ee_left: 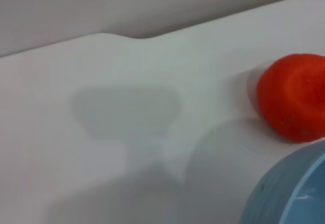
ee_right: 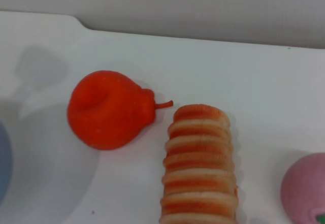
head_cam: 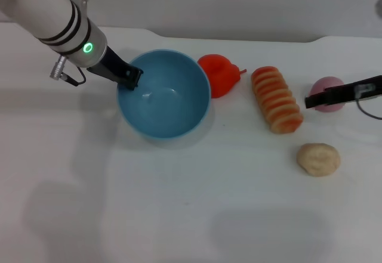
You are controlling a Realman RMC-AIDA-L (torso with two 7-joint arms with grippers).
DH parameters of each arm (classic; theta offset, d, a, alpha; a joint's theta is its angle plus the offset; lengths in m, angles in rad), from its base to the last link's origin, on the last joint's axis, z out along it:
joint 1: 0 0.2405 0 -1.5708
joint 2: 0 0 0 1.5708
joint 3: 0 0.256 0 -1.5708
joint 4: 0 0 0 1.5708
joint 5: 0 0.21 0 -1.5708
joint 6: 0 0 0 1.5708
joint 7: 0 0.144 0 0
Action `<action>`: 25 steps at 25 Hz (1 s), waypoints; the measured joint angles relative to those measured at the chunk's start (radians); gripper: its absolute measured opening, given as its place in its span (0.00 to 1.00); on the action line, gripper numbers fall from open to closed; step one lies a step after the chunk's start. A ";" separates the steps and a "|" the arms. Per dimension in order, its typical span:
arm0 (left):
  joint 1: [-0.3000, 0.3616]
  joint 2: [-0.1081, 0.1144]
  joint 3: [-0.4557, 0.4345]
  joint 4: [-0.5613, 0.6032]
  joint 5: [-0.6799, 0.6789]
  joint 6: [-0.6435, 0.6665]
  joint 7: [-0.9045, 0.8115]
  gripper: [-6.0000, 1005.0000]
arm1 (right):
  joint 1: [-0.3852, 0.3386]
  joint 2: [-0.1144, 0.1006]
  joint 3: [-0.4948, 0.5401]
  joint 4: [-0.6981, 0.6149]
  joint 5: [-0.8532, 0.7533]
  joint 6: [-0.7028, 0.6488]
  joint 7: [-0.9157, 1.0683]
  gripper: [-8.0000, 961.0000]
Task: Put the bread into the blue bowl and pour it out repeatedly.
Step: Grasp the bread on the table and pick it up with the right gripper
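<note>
While the bread [head_cam: 276, 99] lies striped side up on the tabletop [head_cam: 191, 215], right of the empty blue bowl [head_cam: 163, 93], the left end effector [head_cam: 130, 76] clamps the bowl's rim. Tilting now spills nothing. Right end effector [head_cam: 313, 100], beyond the bread: partly open.

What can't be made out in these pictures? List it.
- Left gripper at the round light-blue plastic bowl's rim: head view shows only a dark tip, so the grip is unclear.
- Right gripper: cut off by the head view's edge.
- Round pink object: partly behind the right gripper.
- Ridged orange-and-cream striped bread: cropped in the right wrist view.
</note>
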 joint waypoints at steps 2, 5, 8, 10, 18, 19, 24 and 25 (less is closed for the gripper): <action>0.000 -0.002 0.000 0.005 0.000 -0.002 0.000 0.02 | 0.017 0.001 -0.010 0.047 0.004 0.042 0.000 0.49; 0.000 -0.003 0.000 0.005 0.000 -0.002 0.000 0.02 | 0.033 0.002 -0.046 0.099 0.025 0.106 0.000 0.49; 0.000 -0.004 0.004 0.006 -0.001 0.002 0.000 0.02 | 0.035 0.002 -0.093 0.131 0.074 0.171 -0.006 0.49; -0.001 -0.005 0.006 0.006 -0.002 0.002 0.000 0.02 | 0.041 0.002 -0.132 0.159 0.108 0.209 -0.009 0.49; -0.013 -0.011 0.010 0.001 -0.008 0.008 0.000 0.02 | 0.088 0.002 -0.187 0.295 0.151 0.321 -0.010 0.48; -0.013 -0.011 0.014 0.000 -0.013 0.009 0.000 0.02 | 0.090 0.002 -0.194 0.307 0.153 0.332 -0.010 0.48; -0.014 -0.011 0.036 -0.001 -0.051 0.027 0.005 0.02 | 0.094 0.010 -0.279 0.368 0.176 0.438 -0.011 0.47; -0.014 -0.011 0.038 -0.001 -0.060 0.028 0.008 0.02 | 0.092 0.011 -0.300 0.376 0.194 0.458 -0.011 0.47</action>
